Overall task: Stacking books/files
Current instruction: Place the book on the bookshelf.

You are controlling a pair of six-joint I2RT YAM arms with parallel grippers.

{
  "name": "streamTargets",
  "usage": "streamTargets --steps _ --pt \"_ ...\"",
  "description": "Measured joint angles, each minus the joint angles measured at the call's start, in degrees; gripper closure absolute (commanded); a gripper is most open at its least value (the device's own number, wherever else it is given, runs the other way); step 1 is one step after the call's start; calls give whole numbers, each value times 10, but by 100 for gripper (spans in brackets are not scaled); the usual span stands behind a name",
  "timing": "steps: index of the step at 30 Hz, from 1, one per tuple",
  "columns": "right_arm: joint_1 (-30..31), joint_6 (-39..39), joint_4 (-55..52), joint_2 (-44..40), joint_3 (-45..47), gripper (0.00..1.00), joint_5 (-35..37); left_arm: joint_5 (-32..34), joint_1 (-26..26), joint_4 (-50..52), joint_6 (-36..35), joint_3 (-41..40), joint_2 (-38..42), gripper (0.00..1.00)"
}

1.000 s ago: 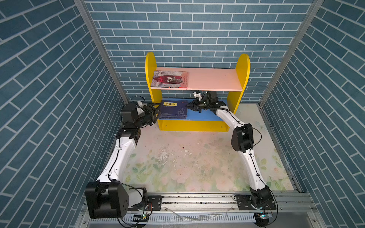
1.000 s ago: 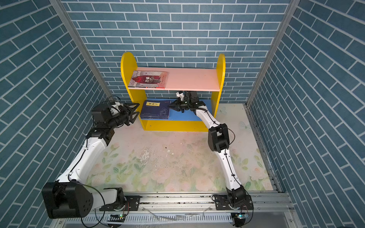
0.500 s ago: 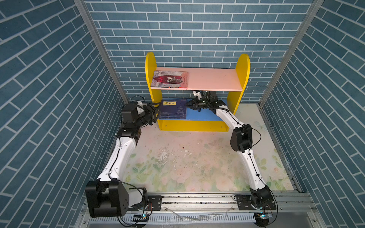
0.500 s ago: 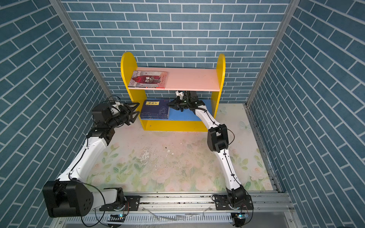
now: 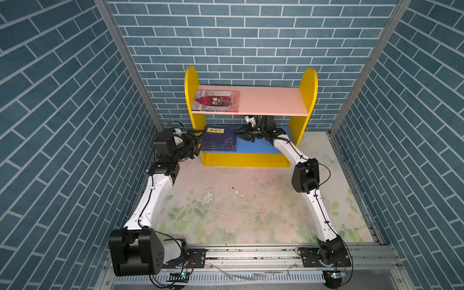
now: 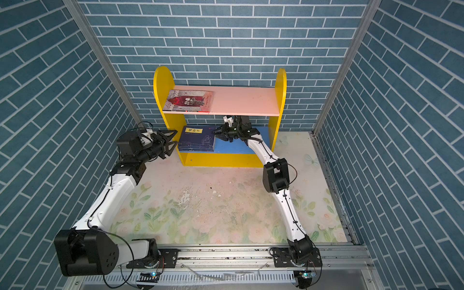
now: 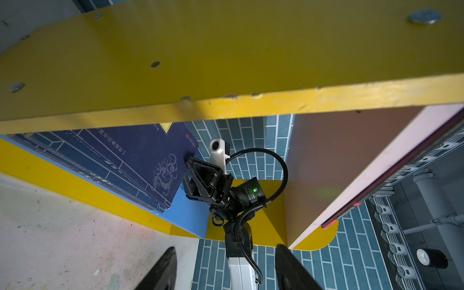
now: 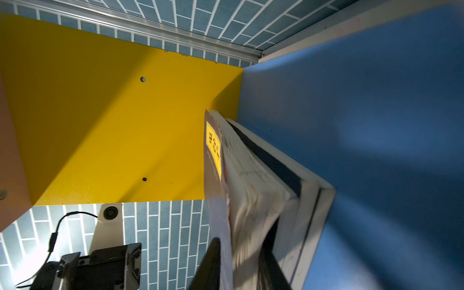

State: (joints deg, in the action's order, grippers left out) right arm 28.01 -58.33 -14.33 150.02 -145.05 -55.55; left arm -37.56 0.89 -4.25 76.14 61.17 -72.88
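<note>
A stack of dark navy books (image 5: 219, 140) (image 6: 198, 140) with a yellow title strip lies flat at the left end of the shelf's blue lower board (image 5: 261, 147). My right gripper (image 5: 238, 134) (image 8: 238, 268) reaches in under the pink upper board at the stack's right edge. Its jaws stand parted around the top book's loose, blurred pages (image 8: 251, 200), one finger on the cover and one below. A red illustrated book (image 5: 217, 100) (image 6: 188, 101) lies on the pink board. My left gripper (image 5: 197, 139) (image 7: 226, 271) hangs open and empty outside the shelf's left yellow side.
The small shelf has yellow side panels (image 5: 191, 82) and a pink upper board (image 5: 271, 103), and stands against the blue brick back wall. Blue brick walls close in on both sides. The floral mat (image 5: 238, 200) in front is worn and speckled with white flakes.
My right gripper's jaws have parted at the top navy book's edge, and its pages now fan loose. The left arm has not moved.
</note>
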Motion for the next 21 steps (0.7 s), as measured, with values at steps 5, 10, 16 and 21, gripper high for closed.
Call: streamTargets --steps 5,10,16,21 --pt "-1 9 -7 0 -5 62 2 0 0 -3 -4 0 -1 37" --pt "-5 22 -24 -10 -3 59 20 -5 0 -1 -50 2 -4 37" --pt "-18 36 -50 -40 27 57 49 -15 1 25 -139 12 -10 37" --pt "-28 49 -64 -55 45 57 75 -24 2 66 -217 32 -10 36"
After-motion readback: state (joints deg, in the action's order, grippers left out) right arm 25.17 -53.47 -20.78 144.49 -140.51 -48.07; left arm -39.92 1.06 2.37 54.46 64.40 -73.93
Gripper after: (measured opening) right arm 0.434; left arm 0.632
